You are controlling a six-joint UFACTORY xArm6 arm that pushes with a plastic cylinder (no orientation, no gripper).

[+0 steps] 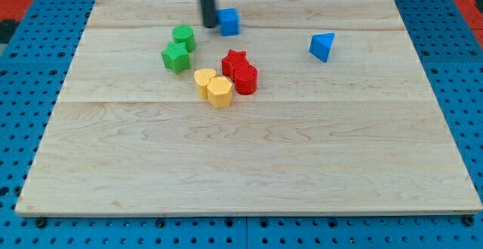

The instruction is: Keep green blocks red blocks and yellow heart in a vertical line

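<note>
You see two green blocks (179,49) touching at the view's upper left; my tip (208,25), a bare rod without fingers, just left of the blue cube (229,21); yellow heart (204,81) beside yellow hexagon (219,92); red blocks (241,71); blue triangle (322,47) apart.

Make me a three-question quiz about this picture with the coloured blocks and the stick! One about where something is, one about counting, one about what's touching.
1. Where is my tip?
A. just left of the blue cube
B. beside the blue triangular block
C. at the view's bottom edge

2. How many green blocks are on the wooden board?
A. one
B. two
C. four

3. How do the two yellow blocks sit?
A. far apart
B. stacked up
C. side by side, touching

Answers:
1. A, the rod ends right next to the cube's left side.
2. B, a green block sits above a second green block.
3. C, the yellow heart presses against the other yellow block.
</note>
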